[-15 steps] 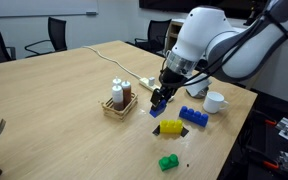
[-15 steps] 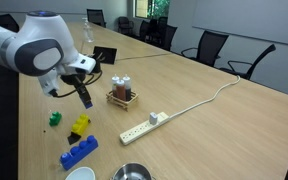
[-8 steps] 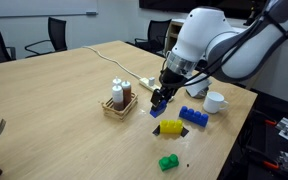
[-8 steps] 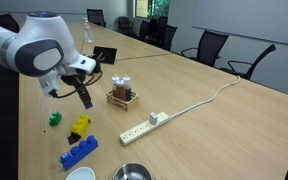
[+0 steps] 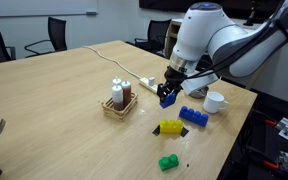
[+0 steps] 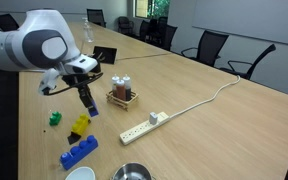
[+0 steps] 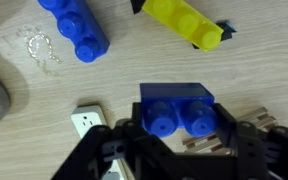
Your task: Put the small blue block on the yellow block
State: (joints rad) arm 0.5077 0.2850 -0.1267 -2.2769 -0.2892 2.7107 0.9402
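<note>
My gripper point(image 7: 179, 125) is shut on the small blue block point(image 7: 176, 108) and holds it in the air above the table. It shows in both exterior views point(image 5: 168, 98) point(image 6: 89, 106). The yellow block point(image 5: 170, 127) lies on the table below and a little to the side of the gripper; it also shows in an exterior view point(image 6: 80, 125) and at the top of the wrist view point(image 7: 186, 23).
A longer dark blue brick point(image 5: 194, 117) point(image 7: 74, 30) lies near the yellow one. A green brick point(image 5: 168, 162) sits near the table edge. A wooden rack with bottles point(image 5: 119, 103), a white power strip point(image 6: 144, 126), a white mug point(image 5: 215, 102) and a metal bowl point(image 6: 132, 172) are close by.
The gripper has stayed at about the same height with the small blue block and shifted slightly away from the yellow block.
</note>
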